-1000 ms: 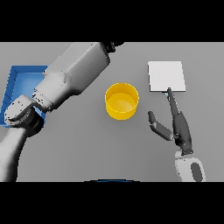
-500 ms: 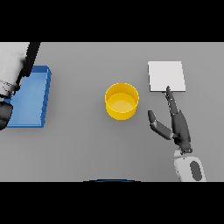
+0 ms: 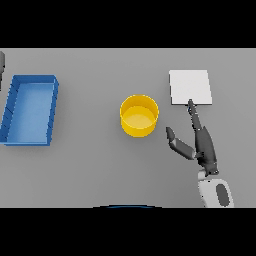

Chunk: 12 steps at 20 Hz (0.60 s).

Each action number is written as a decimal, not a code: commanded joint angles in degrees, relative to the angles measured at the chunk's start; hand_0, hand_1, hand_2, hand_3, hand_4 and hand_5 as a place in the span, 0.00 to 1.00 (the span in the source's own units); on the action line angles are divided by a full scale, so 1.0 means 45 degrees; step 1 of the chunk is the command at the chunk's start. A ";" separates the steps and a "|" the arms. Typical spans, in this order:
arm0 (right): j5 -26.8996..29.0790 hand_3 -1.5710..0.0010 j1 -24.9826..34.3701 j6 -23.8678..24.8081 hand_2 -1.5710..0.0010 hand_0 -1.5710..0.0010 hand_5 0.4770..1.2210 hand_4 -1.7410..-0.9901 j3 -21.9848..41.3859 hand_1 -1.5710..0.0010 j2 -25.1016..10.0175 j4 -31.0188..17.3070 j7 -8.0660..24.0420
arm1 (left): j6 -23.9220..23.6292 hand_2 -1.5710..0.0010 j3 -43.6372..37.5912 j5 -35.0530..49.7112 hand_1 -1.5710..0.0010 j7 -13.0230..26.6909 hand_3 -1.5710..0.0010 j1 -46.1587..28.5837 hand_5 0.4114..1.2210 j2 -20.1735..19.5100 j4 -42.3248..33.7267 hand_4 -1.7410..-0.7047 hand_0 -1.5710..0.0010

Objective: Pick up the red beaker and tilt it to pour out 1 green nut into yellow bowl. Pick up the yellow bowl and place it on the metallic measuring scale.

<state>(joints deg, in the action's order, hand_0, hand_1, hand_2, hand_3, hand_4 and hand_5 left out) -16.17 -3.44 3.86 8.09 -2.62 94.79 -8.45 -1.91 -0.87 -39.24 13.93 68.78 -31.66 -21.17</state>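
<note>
The yellow bowl [image 3: 139,116] stands upright at the table's middle, and I see nothing inside it. The flat white-grey measuring scale [image 3: 190,87] lies at the back right. My right hand [image 3: 201,144] rests open just right of the bowl and apart from it. Its straight fingers point toward the scale's near edge, and its thumb points toward the bowl. Only a dark sliver of my left arm [image 3: 1,65] shows at the left edge; the left hand itself is out of view. No red beaker shows anywhere.
A blue tray [image 3: 53,111] lies at the far left, well away from the bowl.
My left arm has swung off to the left and almost out of view, uncovering the blue tray. The right hand and bowl have stayed put.
</note>
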 commanded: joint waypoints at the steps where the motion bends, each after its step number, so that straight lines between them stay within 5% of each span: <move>1: -0.0091 1.00 0.0118 0.0037 1.00 1.00 0.23 0.92 -0.0018 1.00 -0.0081 0.0031 0.0114 | -0.0180 0.00 -0.0339 0.0483 0.00 0.0337 0.07 -0.0618 1.00 0.0069 -0.0482 0.00 0.00; 8: -0.0442 1.00 -0.0157 0.0053 1.00 1.00 0.23 0.95 0.0174 1.00 -0.0192 0.0180 0.0033 | -0.0716 0.00 -0.1147 0.2362 0.00 0.2616 0.08 -0.4736 1.00 0.0700 -0.5471 0.00 0.00; 12: -0.0224 1.00 -0.0080 0.0004 1.00 1.00 0.23 0.97 0.0033 1.00 -0.0182 -0.0053 -0.0014 | -0.1185 0.00 -0.1230 0.2785 0.00 0.3070 0.07 -0.6689 1.00 0.1273 -0.7797 0.00 0.00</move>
<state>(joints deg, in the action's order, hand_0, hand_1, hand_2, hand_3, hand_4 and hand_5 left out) -17.18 -3.81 3.87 8.24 -3.44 94.55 -8.53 -7.11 -6.39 -26.65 27.64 38.64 -25.89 -56.22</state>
